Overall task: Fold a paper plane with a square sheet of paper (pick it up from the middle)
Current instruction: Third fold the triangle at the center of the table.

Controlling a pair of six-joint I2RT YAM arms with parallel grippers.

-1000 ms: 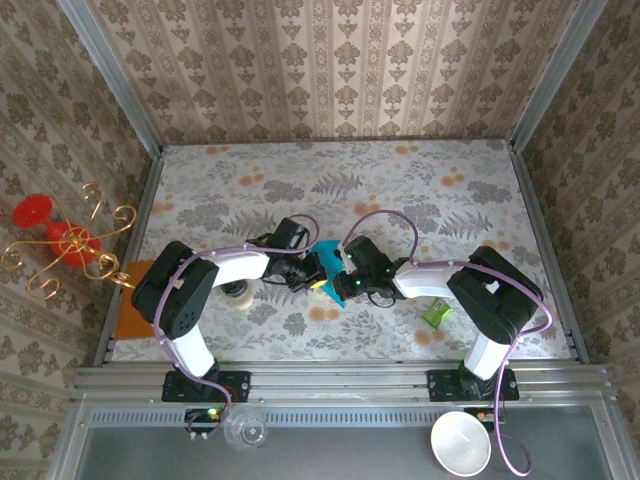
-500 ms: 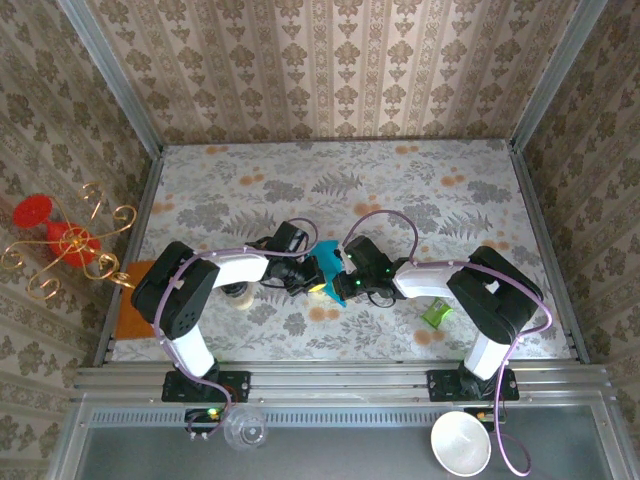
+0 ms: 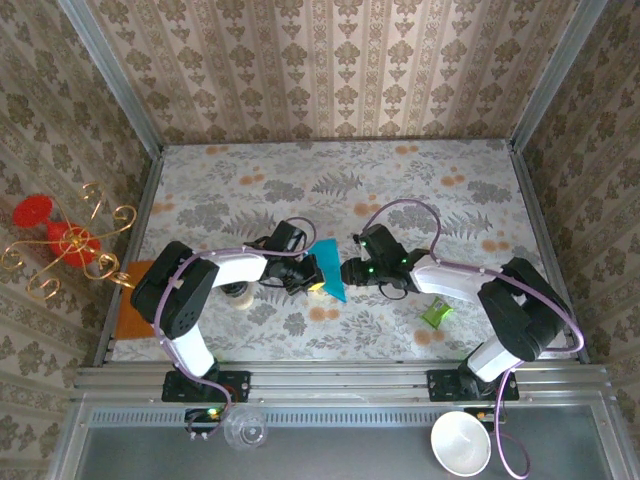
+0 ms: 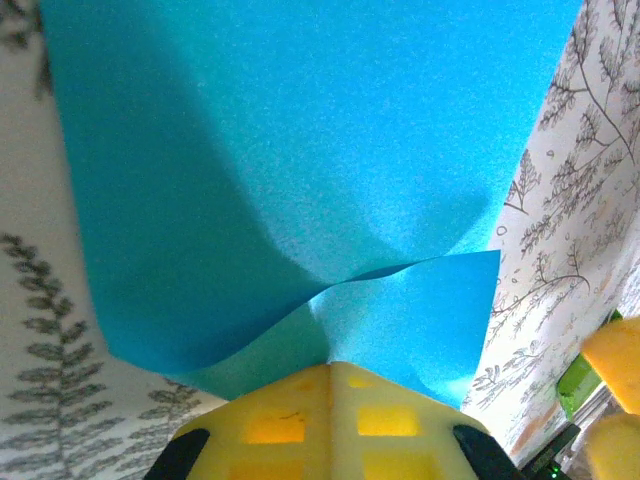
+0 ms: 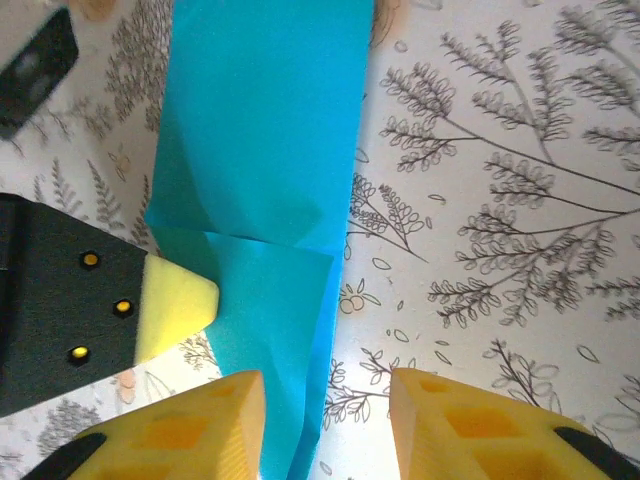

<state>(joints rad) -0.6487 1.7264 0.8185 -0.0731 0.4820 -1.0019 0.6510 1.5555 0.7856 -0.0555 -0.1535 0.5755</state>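
Observation:
The teal-blue square sheet of paper (image 3: 327, 268) is bent over on itself near the table's middle. My left gripper (image 3: 313, 276) is shut on the sheet's edge; in the left wrist view the sheet of paper (image 4: 300, 170) buckles upward from the closed yellow pads (image 4: 280, 425). My right gripper (image 3: 349, 271) stands open just right of the paper, touching nothing. In the right wrist view the sheet of paper (image 5: 265, 150) lies in layers beside the left fingertip (image 5: 175, 305), and my right gripper (image 5: 325, 410) straddles the paper's right edge. No pointed dart shape shows.
A small green crumpled wrapper (image 3: 436, 314) lies on the floral tablecloth just in front of the right forearm. An orange mat (image 3: 128, 305) sits at the left edge. A round white object (image 3: 238, 294) lies under the left arm. Walls close in on three sides.
My right gripper has let go of the paper and drawn back to the right, its arm swinging outward. The left gripper has kept its hold, and the sheet shifted slightly.

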